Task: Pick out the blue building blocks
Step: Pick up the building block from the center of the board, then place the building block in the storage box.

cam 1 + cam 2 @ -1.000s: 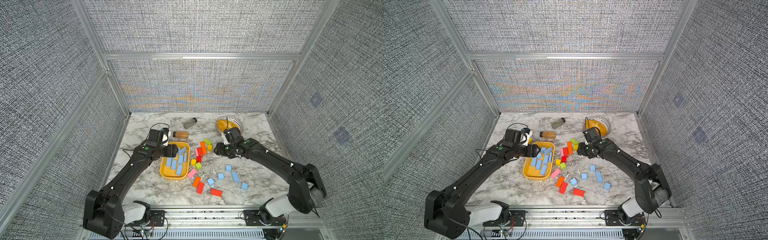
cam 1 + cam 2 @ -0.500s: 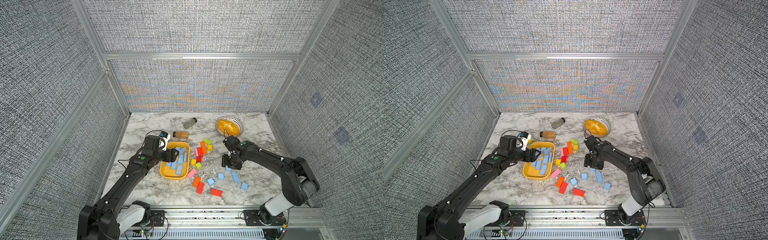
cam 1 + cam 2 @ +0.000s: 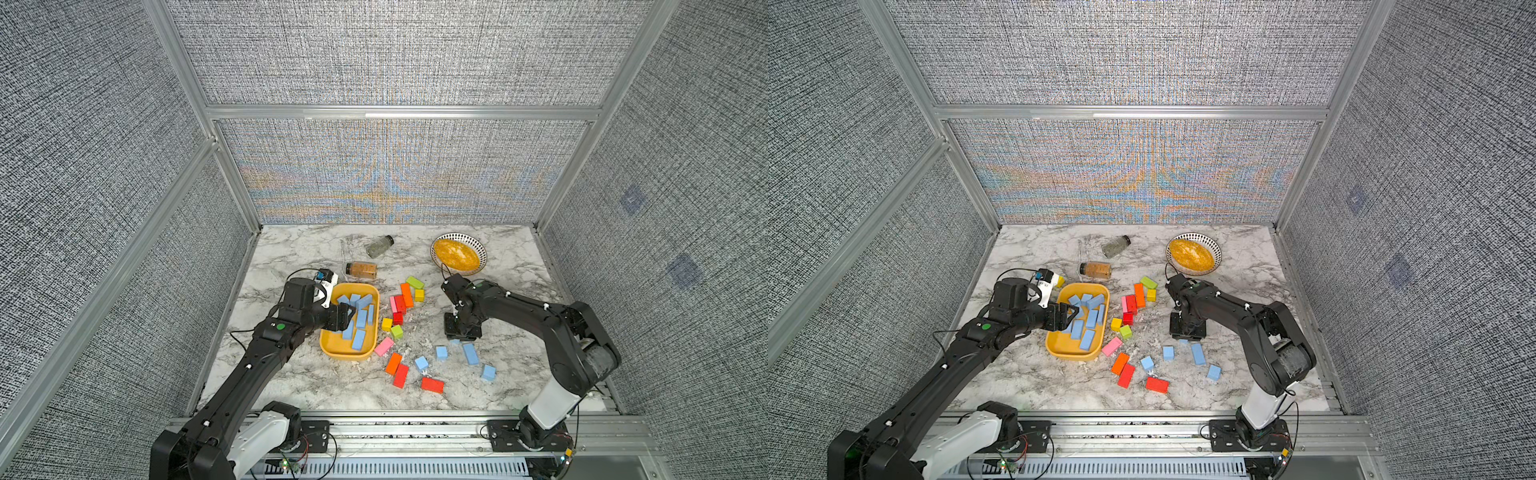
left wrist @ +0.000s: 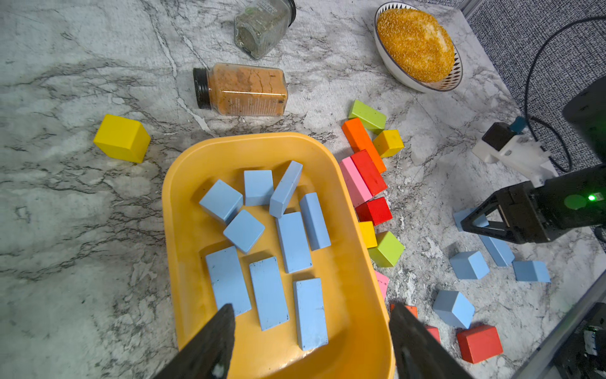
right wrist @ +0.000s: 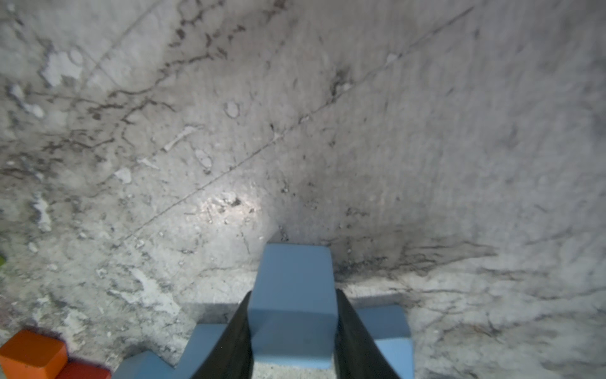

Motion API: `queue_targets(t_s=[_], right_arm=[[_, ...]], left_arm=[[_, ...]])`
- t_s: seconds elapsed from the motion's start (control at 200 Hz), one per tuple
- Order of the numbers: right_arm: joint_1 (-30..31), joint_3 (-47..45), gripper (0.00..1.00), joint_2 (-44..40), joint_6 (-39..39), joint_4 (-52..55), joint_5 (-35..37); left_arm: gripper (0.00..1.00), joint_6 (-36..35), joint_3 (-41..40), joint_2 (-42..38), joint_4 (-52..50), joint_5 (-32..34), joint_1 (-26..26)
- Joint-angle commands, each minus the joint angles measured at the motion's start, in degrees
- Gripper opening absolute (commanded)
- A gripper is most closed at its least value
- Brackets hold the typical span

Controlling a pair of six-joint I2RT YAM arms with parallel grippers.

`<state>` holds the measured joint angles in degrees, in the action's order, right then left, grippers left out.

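The right end effector [image 5: 292,328] is clamped on a small matte light-blue block [image 5: 295,272] close to the marbled white counter [image 3: 299,378], right of the yellow oval plastic tray [image 3: 332,353]. The left end effector [image 4: 310,308] hangs spread wide above that tray, which holds several light-blue blocks [image 4: 293,241]. Other loose light-blue blocks [image 3: 469,353] lie on the counter right of the tray.
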<state>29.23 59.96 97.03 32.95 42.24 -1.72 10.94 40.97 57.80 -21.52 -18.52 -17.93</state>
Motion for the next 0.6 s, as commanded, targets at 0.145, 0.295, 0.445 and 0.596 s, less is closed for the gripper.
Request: queue_targets(t_s=[0.145, 0.295, 0.445, 0.596], right_arm=[[0.5, 0.4, 0.23, -9.6, -4.4, -6.1, -5.3], [1.9, -0.7, 0.23, -15.1, -3.7, -17.9, -19.1], [6.0, 1.0, 0.23, -14.7, -1.8, -26.9, -29.4], [10.4, 2.7, 0.23, -13.0, 0.0, -34.2, -34.9]], left_arm=[[0.74, -8.6, -1.8, -3.3, 5.0, -7.9, 0.0], [0.75, -23.5, -2.1, -4.8, 6.7, -13.1, -0.6], [0.75, -40.8, -0.4, -3.2, 4.2, -15.7, -1.6], [0.75, -49.8, 1.0, -1.7, 3.0, -22.4, -2.3]])
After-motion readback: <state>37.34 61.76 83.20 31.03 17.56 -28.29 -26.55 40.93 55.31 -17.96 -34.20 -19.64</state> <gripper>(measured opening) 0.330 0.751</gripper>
